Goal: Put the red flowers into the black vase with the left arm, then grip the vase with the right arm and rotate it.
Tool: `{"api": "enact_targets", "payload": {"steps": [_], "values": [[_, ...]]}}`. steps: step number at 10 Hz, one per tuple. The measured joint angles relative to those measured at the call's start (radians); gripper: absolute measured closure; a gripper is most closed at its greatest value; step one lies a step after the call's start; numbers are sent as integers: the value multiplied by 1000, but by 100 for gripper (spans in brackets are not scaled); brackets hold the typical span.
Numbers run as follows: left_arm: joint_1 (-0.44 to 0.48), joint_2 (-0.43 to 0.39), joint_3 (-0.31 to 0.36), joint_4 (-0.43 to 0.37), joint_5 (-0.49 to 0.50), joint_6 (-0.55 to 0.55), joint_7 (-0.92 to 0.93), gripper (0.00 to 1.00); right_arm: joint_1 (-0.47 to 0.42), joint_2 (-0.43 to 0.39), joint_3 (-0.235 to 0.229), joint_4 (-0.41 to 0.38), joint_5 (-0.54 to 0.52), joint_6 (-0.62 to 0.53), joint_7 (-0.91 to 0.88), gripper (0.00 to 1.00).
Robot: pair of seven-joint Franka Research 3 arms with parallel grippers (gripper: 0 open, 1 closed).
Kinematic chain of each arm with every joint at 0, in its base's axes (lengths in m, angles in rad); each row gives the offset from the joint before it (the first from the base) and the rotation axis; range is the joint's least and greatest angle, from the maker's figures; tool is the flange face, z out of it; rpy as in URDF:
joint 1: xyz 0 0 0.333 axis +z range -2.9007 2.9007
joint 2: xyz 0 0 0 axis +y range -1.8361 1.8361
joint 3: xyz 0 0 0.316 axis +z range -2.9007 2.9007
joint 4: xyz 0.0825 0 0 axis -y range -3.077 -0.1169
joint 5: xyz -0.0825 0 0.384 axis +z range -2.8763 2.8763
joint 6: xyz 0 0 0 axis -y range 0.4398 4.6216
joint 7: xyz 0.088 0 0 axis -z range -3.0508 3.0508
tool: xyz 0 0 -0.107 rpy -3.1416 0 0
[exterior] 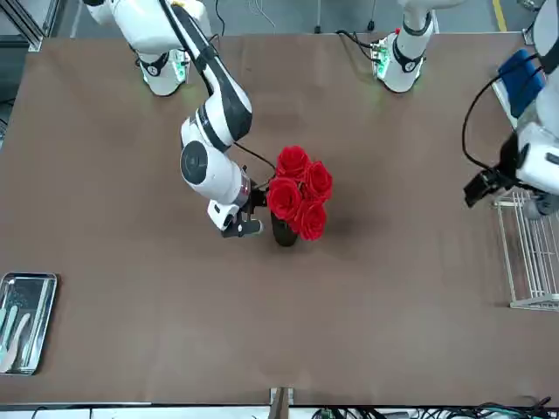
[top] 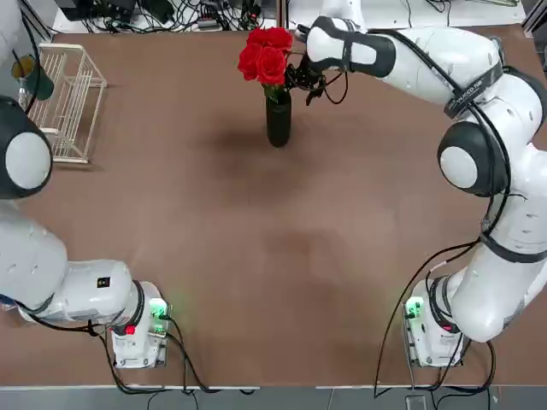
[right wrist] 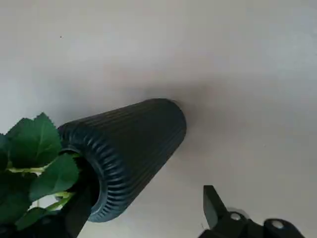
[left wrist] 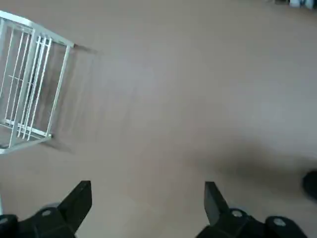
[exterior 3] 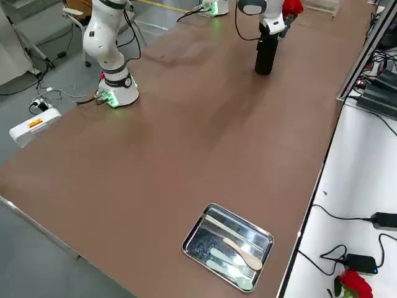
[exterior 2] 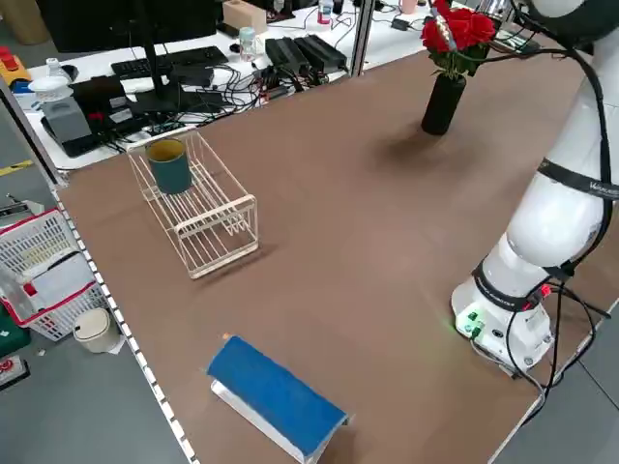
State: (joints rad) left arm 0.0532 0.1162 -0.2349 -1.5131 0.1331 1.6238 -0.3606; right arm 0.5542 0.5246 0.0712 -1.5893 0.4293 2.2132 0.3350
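Observation:
The red flowers [top: 267,53] stand in the black vase [top: 278,120] at the far middle of the table, with green leaves [right wrist: 34,163] at the vase's mouth. My right gripper [exterior: 240,223] hovers beside the vase's upper part, open. In the right wrist view the ribbed vase [right wrist: 129,148] lies against one finger, and the other finger [right wrist: 212,201] stands apart from it. My left gripper [exterior: 485,183] hangs open and holds nothing, above the table near the wire rack, far from the vase.
A white wire rack [top: 68,102] with a teal cup [exterior 2: 171,166] in it sits at the far left. A blue-topped box [exterior 2: 276,396] lies near the left edge. A metal tray [exterior 3: 228,245] with spoons lies at the far right corner.

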Motion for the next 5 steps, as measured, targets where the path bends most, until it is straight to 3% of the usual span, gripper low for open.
{"api": "enact_targets", "payload": {"steps": [2, 5], "values": [[-1, -38, 5, -83, -45, 0, 107, 0, 4, 0, 2, -2, 1, 13, 2, 0], [-4, -40, 18, -97, -72, 13, 174, 0, 15, 2, 3, -6, 1, 41, 9, 4]]}}
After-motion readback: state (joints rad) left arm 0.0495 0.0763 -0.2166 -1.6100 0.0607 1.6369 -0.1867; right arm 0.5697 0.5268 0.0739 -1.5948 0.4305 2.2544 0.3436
